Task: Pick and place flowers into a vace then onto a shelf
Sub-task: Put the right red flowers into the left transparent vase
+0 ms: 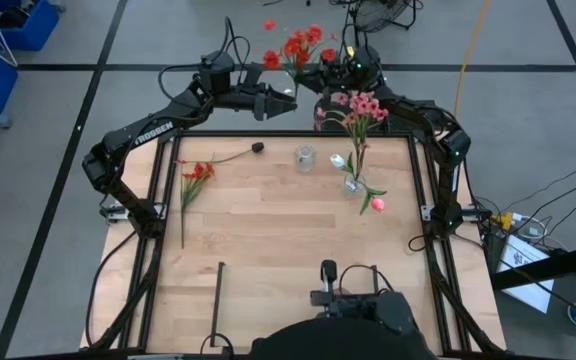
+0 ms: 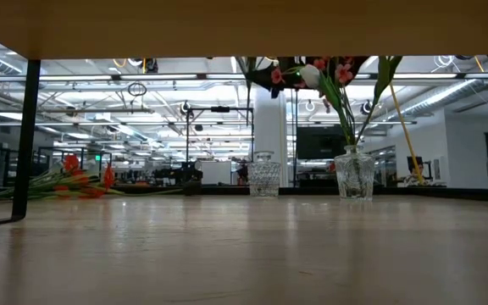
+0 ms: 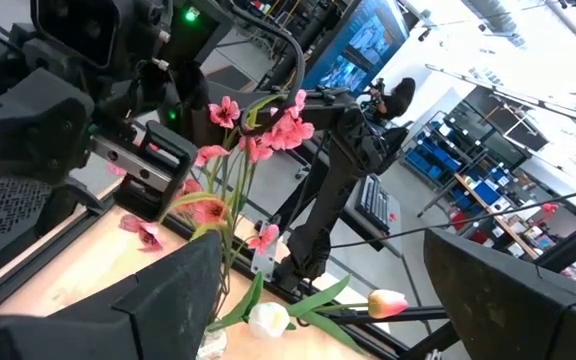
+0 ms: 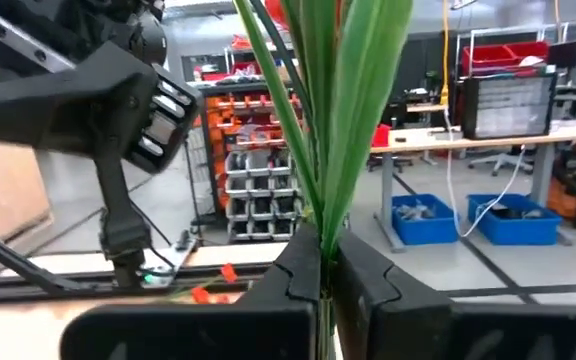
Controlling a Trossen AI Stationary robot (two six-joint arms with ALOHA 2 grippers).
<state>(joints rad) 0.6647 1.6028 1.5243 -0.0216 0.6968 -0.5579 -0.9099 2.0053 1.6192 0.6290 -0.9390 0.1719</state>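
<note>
The bench is pale wood with a fine grain, framed in black. Red blossoms top the green stems in the right fingers, which are black. Pink blossoms stand on green stalks in a clear vase, with a white bud and a pink-red bud. Red flowers lie on the bench. A clear cut-pattern glass stands apart.

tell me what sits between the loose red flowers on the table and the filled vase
The empty glass vase sits between the red flowers and the filled vase; the high view shows it.
</note>
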